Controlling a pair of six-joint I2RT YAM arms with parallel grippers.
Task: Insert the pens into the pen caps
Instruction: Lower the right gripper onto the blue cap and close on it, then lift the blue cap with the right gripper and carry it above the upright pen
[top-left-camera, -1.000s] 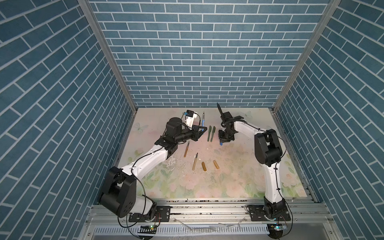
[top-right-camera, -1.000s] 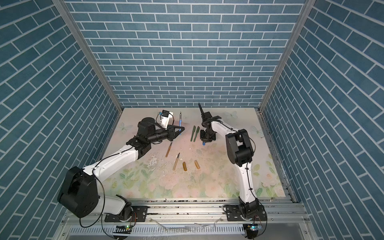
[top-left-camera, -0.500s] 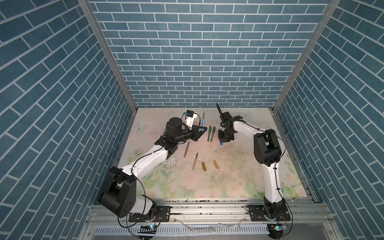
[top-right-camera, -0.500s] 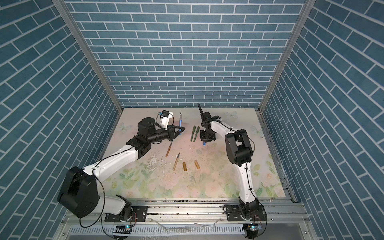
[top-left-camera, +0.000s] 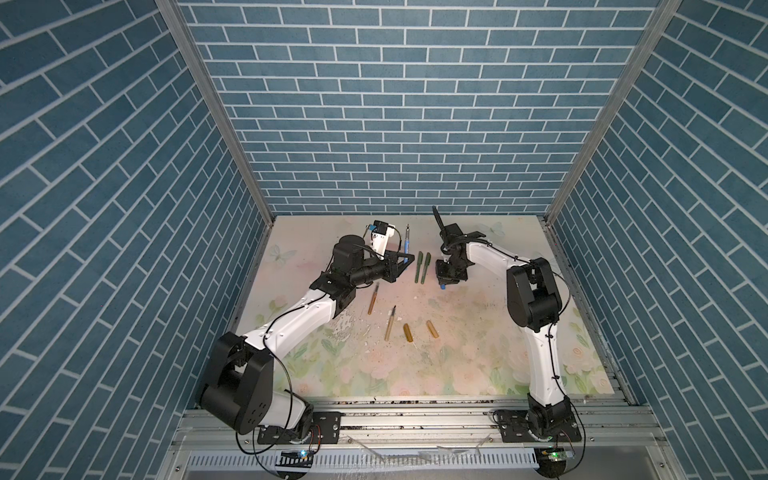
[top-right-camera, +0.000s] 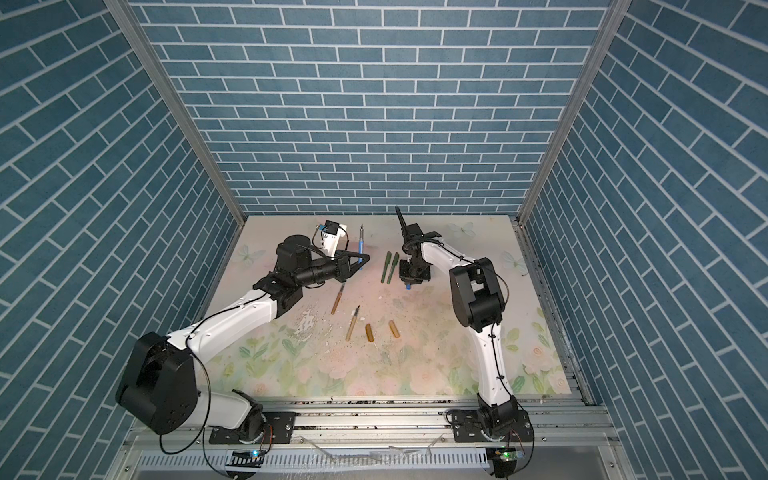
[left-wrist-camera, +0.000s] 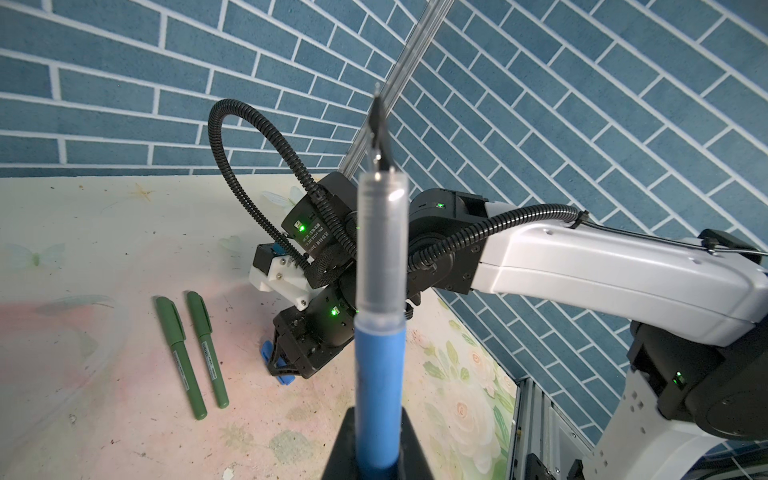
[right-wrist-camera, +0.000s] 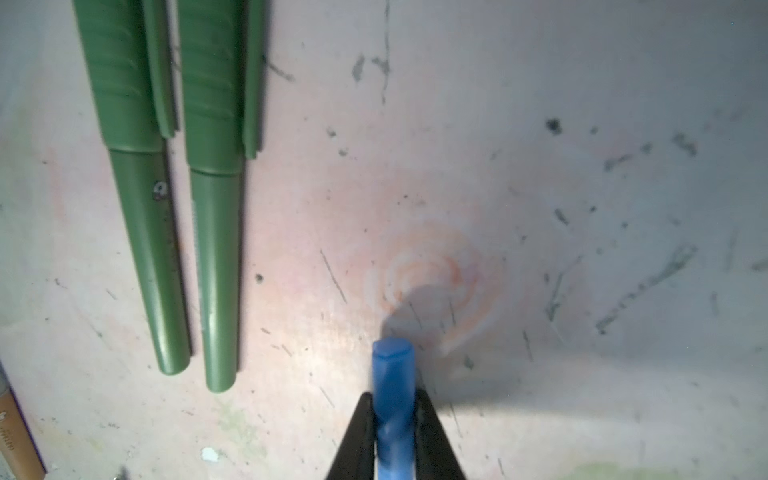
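Illegible printed labels on green pens (left-wrist-camera: 181, 358)

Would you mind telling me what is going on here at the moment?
The two arms are capping pens. The left gripper holds the blue pen upright, tip up; the right gripper grips the blue cap low over the table. Two green pens lie side by side, already capped. Two golden-brown pens and two amber caps lie loose, not yet joined.
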